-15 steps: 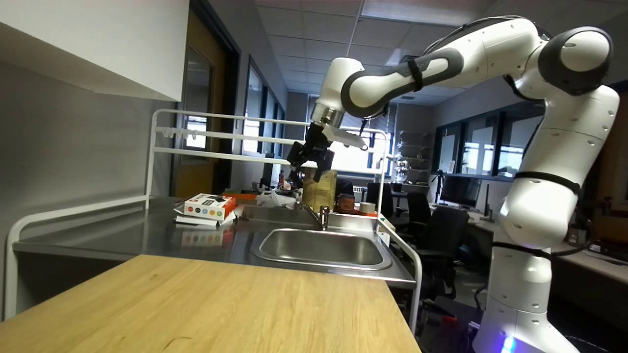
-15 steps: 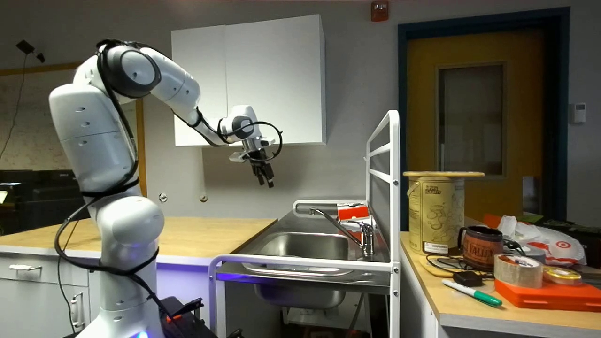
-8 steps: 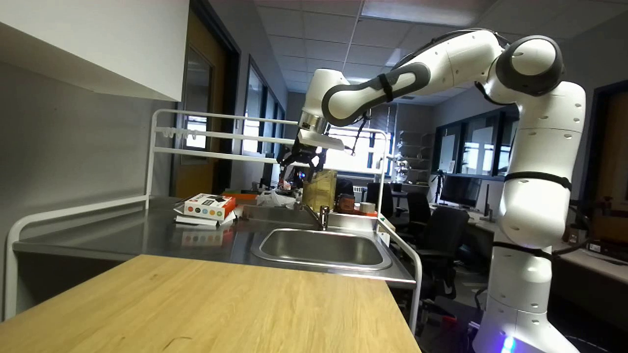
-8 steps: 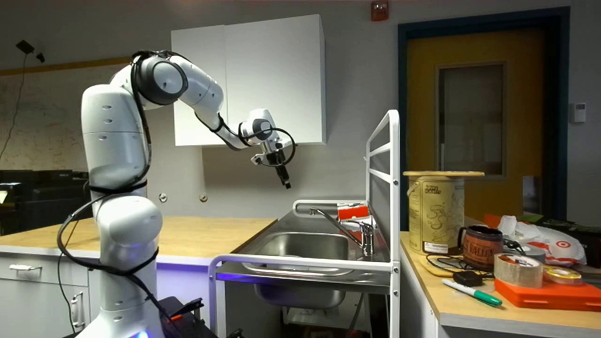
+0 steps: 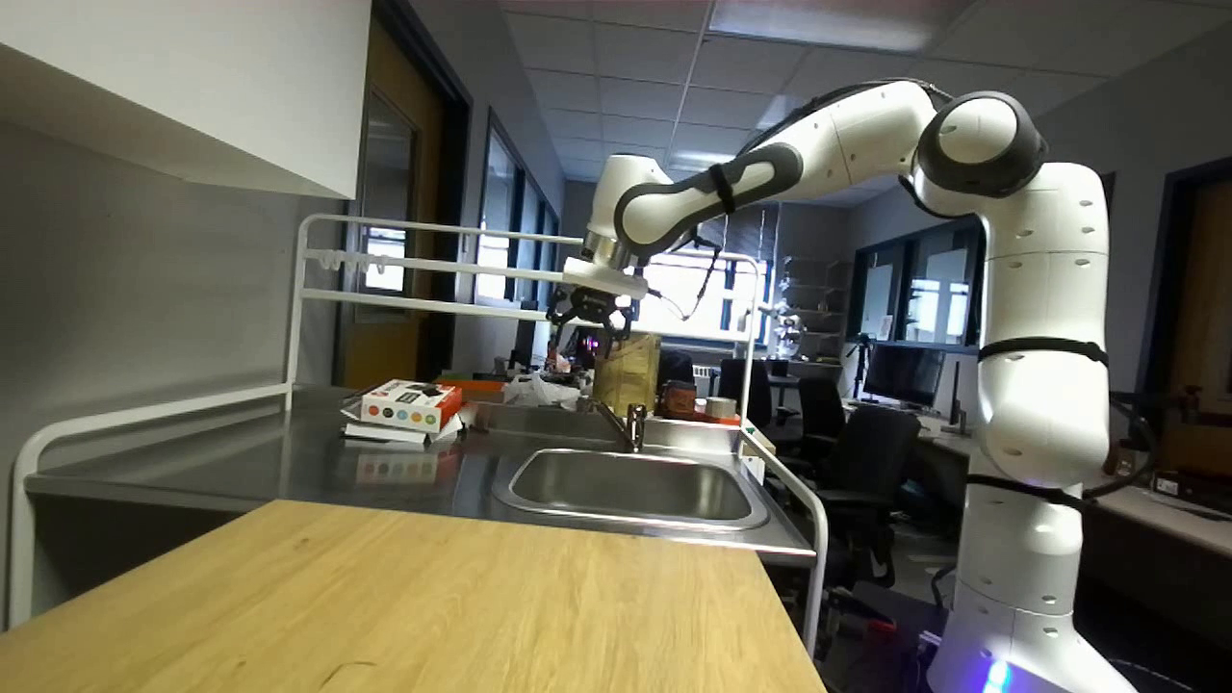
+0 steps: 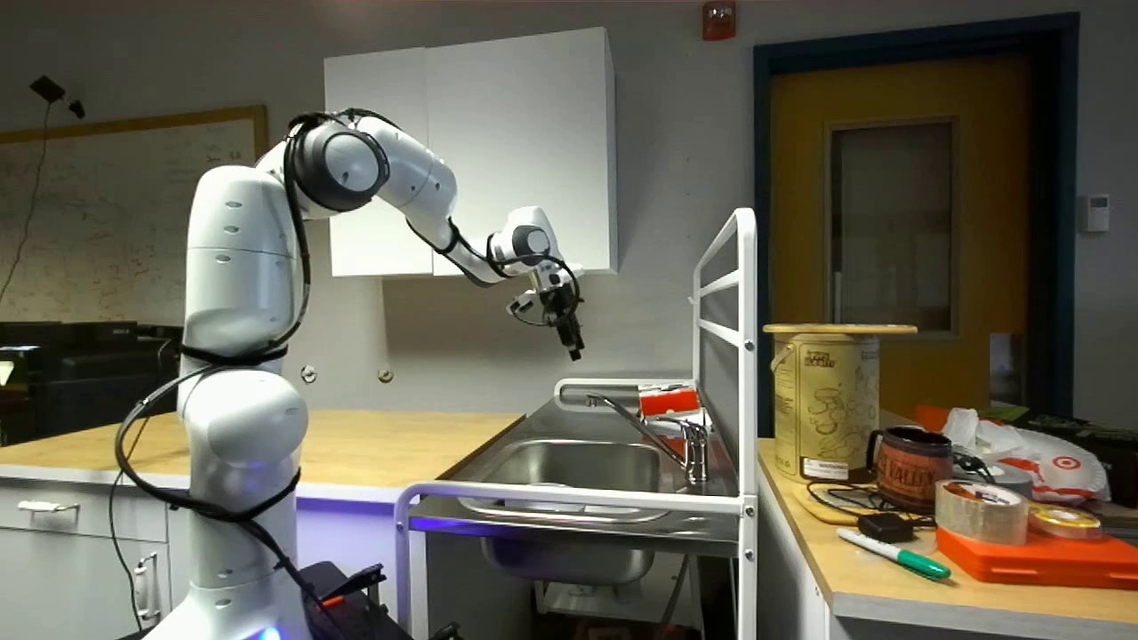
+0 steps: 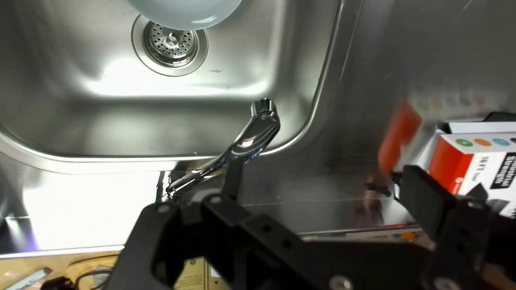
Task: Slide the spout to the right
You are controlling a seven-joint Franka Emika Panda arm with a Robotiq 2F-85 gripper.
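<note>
Moved in closer since prev. frames, w/ matte-blk gripper (image 7: pixel 325 171) spread wide, holding nothing. Prob. just approaching, w/ lowering, contact & pushing rt. all left to do. On down, across a clear gap in both exterior views, to a slim, glossy chrome spout (image 7: pixel 248 141), slanting over the rim of a brushed-steel, round-cornered sink (image 7: pixel 153 90). Farthest, to smooth pale-blue bowl (image 7: pixel 189 14) (prob., cropped) & perforated drain (image 7: pixel 172 42).

Arm (image 6: pixel 233 289) up & bent at elbow (image 6: pixel 351 162), forearm (image 6: pixel 416 182) sloping down to wrist (image 6: pixel 529 234) in both ext. views. Gripper (image 6: pixel 576 353) pts. down w/ slight tilt in an ext. view; fingers (image 7: pixel 427 197) spread wide apart per wrist cam. Base light (image 5: pixel 998 674) lit blue.
</note>
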